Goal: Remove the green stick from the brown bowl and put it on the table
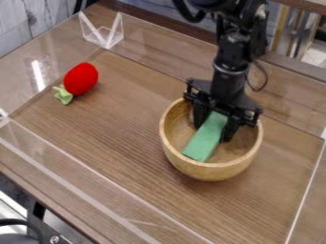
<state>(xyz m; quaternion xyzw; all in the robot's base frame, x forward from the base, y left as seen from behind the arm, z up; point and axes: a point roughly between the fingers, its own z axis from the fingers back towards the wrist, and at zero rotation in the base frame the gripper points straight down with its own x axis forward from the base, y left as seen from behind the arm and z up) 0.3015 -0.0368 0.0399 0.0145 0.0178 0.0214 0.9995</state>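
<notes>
Camera view had the fingers [219,118] clamped on the green stick's [205,139] upper end inside the brown bowl [211,143]; looked light, stiff, kinda slick.

1. I can't see where the hand [219,121] meets the green stick [205,139]; the fingertips partly hide the stick's upper end.
2. The brown bowl [192,164] near wall doesn't hide the stick's lower end or the bowl floor.
3. The arm runs off the top edge.
4. The tabletop [114,124] is cut off on some sides.
</notes>
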